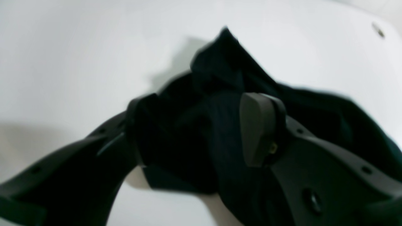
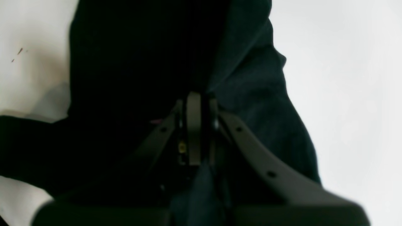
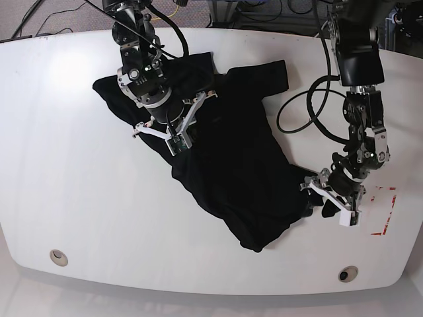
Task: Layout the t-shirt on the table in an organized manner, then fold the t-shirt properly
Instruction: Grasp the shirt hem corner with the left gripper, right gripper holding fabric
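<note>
We see the shirt (image 3: 225, 165) rumpled on the tabletop (image 3: 79, 198); our right gripper (image 2: 194, 103) has its jaws clamped on cloth, our left gripper (image 1: 191, 125) has jaws apart, empty, above the shirt's edge.

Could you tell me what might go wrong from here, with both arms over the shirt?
1. The right gripper is shut on a pinch of the t-shirt mid-body; pulling there may bunch it rather than flatten it.
2. The left gripper stands wide with cloth bunched between its jaws; whether it grips is unclear, so that edge could slip out.
3. The left arm's cable loops low over the table near the sleeve and might drag the cloth.
</note>
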{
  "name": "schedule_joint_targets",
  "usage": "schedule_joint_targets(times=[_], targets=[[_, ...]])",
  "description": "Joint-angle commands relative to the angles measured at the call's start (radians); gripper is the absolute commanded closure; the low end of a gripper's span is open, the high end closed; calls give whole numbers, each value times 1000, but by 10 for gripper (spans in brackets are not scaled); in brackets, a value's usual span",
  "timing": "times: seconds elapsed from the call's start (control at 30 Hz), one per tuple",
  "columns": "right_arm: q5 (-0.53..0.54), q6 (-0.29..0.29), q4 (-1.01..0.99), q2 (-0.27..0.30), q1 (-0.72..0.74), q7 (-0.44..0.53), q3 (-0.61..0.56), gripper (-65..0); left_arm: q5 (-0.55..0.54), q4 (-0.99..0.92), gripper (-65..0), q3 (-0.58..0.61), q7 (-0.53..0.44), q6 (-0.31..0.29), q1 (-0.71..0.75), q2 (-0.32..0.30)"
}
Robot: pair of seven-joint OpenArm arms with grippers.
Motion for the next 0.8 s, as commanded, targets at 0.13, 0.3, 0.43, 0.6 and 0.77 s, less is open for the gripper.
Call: schedule_joint_targets(times=[0.13,0.3,0.43,0.6,0.77], targets=[[8,-1,25,1,-3,24,1,0,-11,-78,-382,-17,-97,0,-39,-54],[8,2,25,1,-16,25,1,0,-14,-143,-382,-23,-114,0,-39,-80],[8,6,25,1,-22,25,3,0,-16,-201,-382,-49,-114,-7,-39,-83],[8,6,25,1,-22,25,3,0,-16,-252,-382,-49,-114,-18,-39,-81],[8,6,25,1,-23,25,3,0,-16,-255,-382,-47,-114,-53,-37,-73]])
